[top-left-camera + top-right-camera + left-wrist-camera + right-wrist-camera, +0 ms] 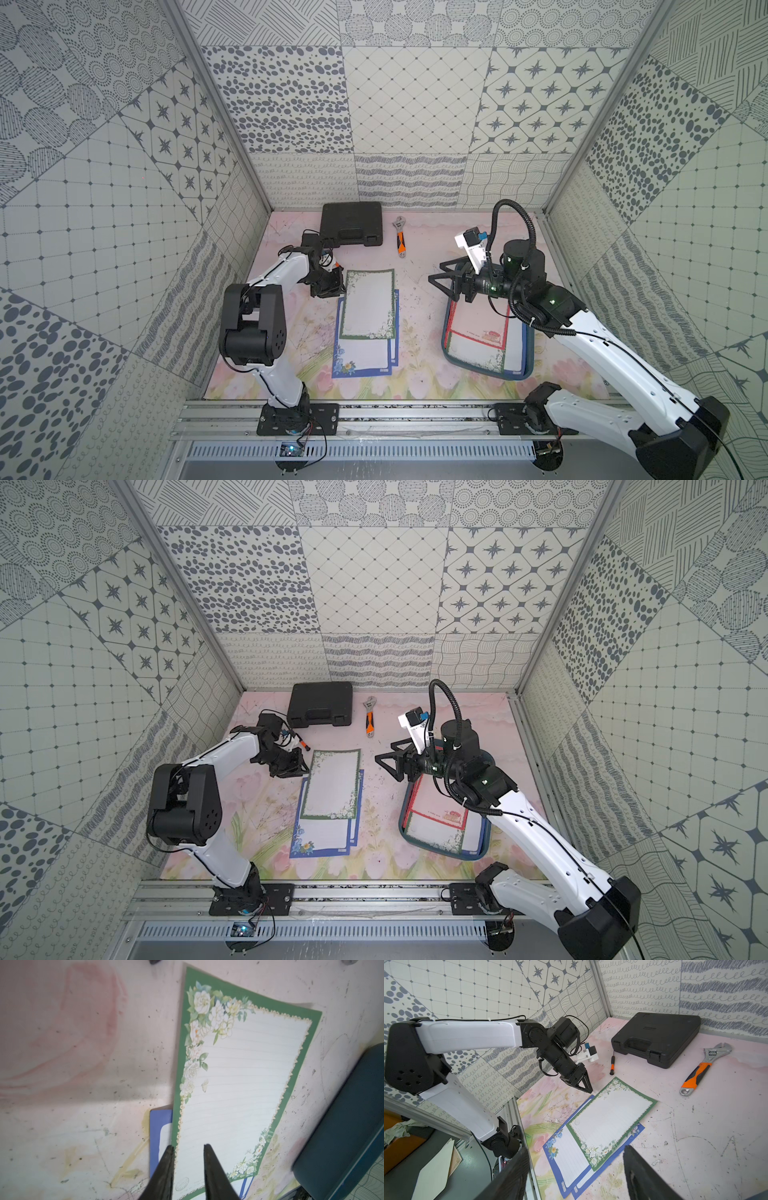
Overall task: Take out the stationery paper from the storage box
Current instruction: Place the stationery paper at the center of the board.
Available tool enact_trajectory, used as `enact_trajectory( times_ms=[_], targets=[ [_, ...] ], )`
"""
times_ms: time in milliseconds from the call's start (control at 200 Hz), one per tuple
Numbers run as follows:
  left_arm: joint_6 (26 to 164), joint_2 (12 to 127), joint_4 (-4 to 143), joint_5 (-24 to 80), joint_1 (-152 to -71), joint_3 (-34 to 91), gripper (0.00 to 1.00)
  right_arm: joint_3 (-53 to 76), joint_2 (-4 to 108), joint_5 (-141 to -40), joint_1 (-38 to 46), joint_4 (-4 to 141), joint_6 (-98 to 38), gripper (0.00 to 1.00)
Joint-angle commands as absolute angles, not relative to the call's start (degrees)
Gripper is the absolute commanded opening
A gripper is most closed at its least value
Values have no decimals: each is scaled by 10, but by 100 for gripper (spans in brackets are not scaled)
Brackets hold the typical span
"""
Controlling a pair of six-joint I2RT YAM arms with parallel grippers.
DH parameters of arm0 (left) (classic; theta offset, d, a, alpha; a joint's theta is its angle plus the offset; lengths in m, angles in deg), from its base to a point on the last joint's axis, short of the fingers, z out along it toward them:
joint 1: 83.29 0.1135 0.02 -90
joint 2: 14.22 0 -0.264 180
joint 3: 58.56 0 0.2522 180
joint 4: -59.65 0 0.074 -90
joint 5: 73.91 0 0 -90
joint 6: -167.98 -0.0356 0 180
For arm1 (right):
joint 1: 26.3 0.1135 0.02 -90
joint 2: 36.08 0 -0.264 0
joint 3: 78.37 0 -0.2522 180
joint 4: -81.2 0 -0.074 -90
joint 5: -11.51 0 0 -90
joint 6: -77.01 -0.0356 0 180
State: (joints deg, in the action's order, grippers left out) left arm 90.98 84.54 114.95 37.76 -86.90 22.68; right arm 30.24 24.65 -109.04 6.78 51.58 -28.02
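Lying on the worktop (415,291) outside the box (446,340) are three sheets: a green sheet (368,303) flat on top of two blue sheets (361,357), shifted toward the back wall so that their near ends stick out. This pile sits between the left arm and the box and does not touch the box. Both top views show paper left inside the box: a red sheet (478,337) over a green-edged one, with the right arm hiding the far end of the box. Neither wrist view shows this paper; the left wrist view shows only the box's outer wall (342,1126). The left pincer (334,289) hangs at the far left corner of the green sheet. Its gap shows only in the left wrist view: the fingertips (170,1148) stand narrowly apart, the sheet lies flat below them, and nothing is gripped. In the right wrist view the same pincer is seen side-on and its gap is hidden. The right pincer (434,270) is above the far left corner of the box, jaws wide and empty; the right wrist view confirms the spread. A case (351,224) and a wrench (400,239) lie by the back wall. A screwdriver (612,1066) shows in full only in the right wrist view.
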Motion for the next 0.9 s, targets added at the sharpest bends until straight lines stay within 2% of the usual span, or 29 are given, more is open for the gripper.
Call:
enact_trajectory(
  times_ms=[0,455,715,895],
  targets=[
    [891,809,1160,306,-865,227,27,291,247,-1058,71,526,-286,73],
    [889,714,1122,268,-865,204,27,292,243,-1016,72,535,-288,74],
    [883,542,1044,263,-865,124,28,258,268,-936,72,530,-296,74],
    [888,444,967,305,-865,83,30,273,262,-890,71,544,-320,75]
  ],
)
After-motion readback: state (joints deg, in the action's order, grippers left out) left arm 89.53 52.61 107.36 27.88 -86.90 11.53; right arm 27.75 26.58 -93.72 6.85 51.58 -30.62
